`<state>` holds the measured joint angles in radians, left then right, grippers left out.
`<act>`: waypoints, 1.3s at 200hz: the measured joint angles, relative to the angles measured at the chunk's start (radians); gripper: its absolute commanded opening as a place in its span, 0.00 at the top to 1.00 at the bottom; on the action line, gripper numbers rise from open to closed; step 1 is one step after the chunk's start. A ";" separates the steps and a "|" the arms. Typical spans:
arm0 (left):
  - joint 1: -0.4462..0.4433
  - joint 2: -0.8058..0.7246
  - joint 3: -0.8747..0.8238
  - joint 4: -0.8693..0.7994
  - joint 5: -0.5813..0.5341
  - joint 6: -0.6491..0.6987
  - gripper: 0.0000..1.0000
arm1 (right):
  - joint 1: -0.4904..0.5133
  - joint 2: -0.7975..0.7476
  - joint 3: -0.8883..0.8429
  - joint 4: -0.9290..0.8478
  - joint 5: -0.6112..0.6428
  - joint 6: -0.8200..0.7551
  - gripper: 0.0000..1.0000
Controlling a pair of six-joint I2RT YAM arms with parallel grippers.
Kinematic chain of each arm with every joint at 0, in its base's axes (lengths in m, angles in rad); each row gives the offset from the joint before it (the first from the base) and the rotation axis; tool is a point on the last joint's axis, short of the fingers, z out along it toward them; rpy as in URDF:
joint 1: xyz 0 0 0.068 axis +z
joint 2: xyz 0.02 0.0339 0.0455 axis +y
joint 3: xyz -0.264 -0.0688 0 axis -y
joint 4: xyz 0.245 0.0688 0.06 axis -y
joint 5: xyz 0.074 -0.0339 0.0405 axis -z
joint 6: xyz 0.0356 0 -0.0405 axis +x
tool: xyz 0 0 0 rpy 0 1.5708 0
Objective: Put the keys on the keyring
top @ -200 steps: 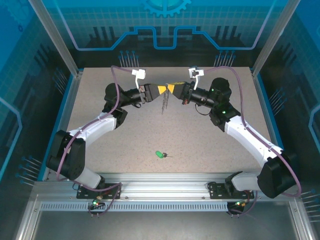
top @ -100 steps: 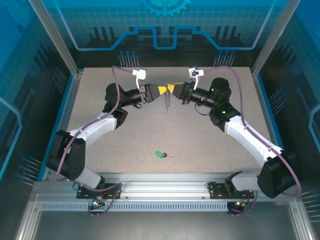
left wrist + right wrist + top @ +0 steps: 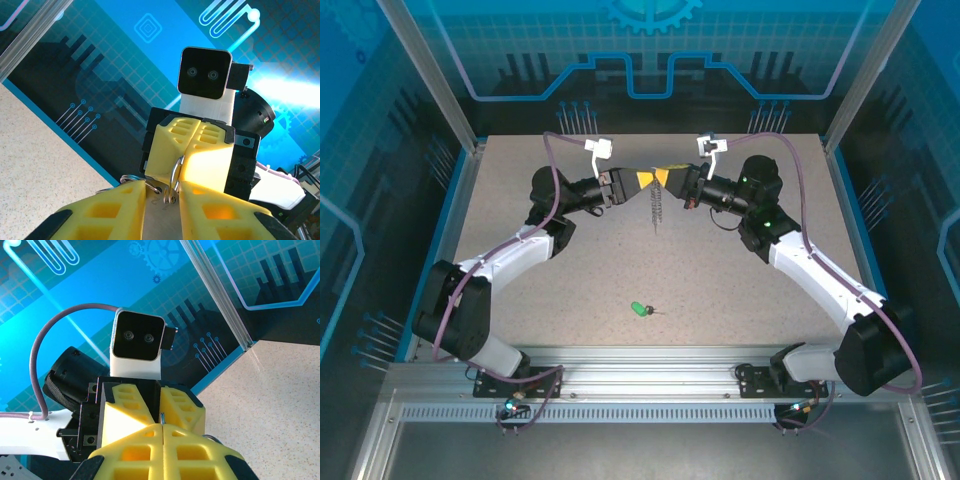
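At the back middle of the table my two grippers meet tip to tip above the surface. The left gripper [image 3: 645, 179] [image 3: 161, 192] is part open around a flat silvery metal piece [image 3: 161, 215] with a hole near its end. A silvery wire keyring [image 3: 176, 175] passes through that hole. The right gripper [image 3: 664, 177] [image 3: 162, 427] is shut on the keyring, and a sliver of wire [image 3: 161, 418] pokes out between its pads. A short chain [image 3: 655, 210] hangs below the tips. The green-headed key [image 3: 640, 308] lies alone on the table near the front.
A second small ring [image 3: 131, 177] sticks out beside the left finger. Blue glass walls and aluminium posts [image 3: 430, 75] enclose the speckled table [image 3: 720, 280]. A slotted metal rail [image 3: 640, 362] runs along the front by the arm bases.
The hanging chain has swung slightly to the right. Both arms and the green key stay where they were.
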<state>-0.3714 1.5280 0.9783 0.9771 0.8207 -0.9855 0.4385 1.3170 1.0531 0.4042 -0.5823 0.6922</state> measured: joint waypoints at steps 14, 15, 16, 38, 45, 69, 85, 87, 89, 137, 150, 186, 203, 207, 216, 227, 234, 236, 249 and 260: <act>0.000 0.000 0.000 0.000 -0.006 0.000 0.71 | 0.000 0.000 0.000 0.000 0.000 0.000 1.00; 0.000 0.000 0.000 0.000 -0.007 0.000 0.71 | 0.000 0.000 0.000 0.000 0.000 0.000 1.00; 0.000 0.000 0.000 0.000 -0.007 0.000 0.71 | 0.000 0.000 0.000 0.000 0.000 0.000 1.00; 0.000 0.000 0.000 0.000 -0.014 0.001 0.76 | 0.000 0.001 0.000 0.000 0.000 0.000 1.00; 0.000 0.000 0.000 0.001 -0.016 0.001 0.77 | 0.000 0.002 0.000 -0.001 0.000 0.000 1.00; 0.000 0.000 0.000 0.001 -0.017 0.000 0.83 | 0.000 0.003 0.000 -0.002 0.000 0.000 1.00; -0.001 0.000 0.000 0.002 -0.017 0.000 0.89 | 0.000 0.005 0.000 -0.002 0.000 0.000 1.00; -0.002 0.000 0.000 0.003 -0.017 0.001 0.90 | 0.000 0.005 0.000 -0.003 0.000 0.000 1.00; -0.002 0.000 0.000 0.003 -0.017 0.001 0.90 | 0.000 0.005 0.000 -0.003 0.001 0.000 1.00; -0.002 0.000 0.000 0.015 -0.017 0.001 1.00 | 0.000 0.006 0.000 -0.004 0.016 0.000 0.86; -0.003 0.000 0.000 0.014 -0.017 0.002 1.00 | 0.000 0.006 0.000 -0.011 0.021 -0.004 0.68; -0.011 0.000 -0.001 0.006 -0.017 0.026 1.00 | -0.004 -0.020 -0.016 -0.061 0.058 0.001 0.30; -0.011 -0.002 -0.009 -0.005 -0.016 0.043 1.00 | -0.011 -0.063 -0.039 -0.101 0.087 -0.008 0.14; -0.011 -0.003 -0.013 -0.009 -0.017 0.048 1.00 | -0.016 -0.076 -0.046 -0.115 0.097 -0.001 0.11; -0.011 -0.006 -0.021 -0.018 -0.016 0.055 1.00 | -0.022 -0.107 -0.061 -0.144 0.124 -0.011 0.00; -0.011 -0.012 -0.033 -0.036 -0.016 0.070 1.00 | -0.035 -0.148 -0.080 -0.195 0.170 -0.005 0.00; -0.011 -0.015 -0.038 -0.045 -0.016 0.074 1.00 | -0.041 -0.171 -0.091 -0.230 0.206 -0.008 0.00; -0.011 -0.016 -0.039 -0.047 -0.016 0.076 1.00 | -0.042 -0.176 -0.093 -0.237 0.211 -0.009 0.00; -0.011 -0.021 -0.041 -0.064 -0.016 0.088 1.00 | -0.053 -0.216 -0.112 -0.303 0.275 -0.012 0.00; -0.011 -0.029 -0.041 -0.079 -0.016 0.101 1.00 | -0.063 -0.243 -0.132 -0.357 0.324 -0.011 0.00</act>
<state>-0.3828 1.4994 0.9375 0.8978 0.8043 -0.8848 0.3759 1.0737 0.9215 0.0475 -0.2584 0.6807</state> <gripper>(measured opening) 0.065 0.996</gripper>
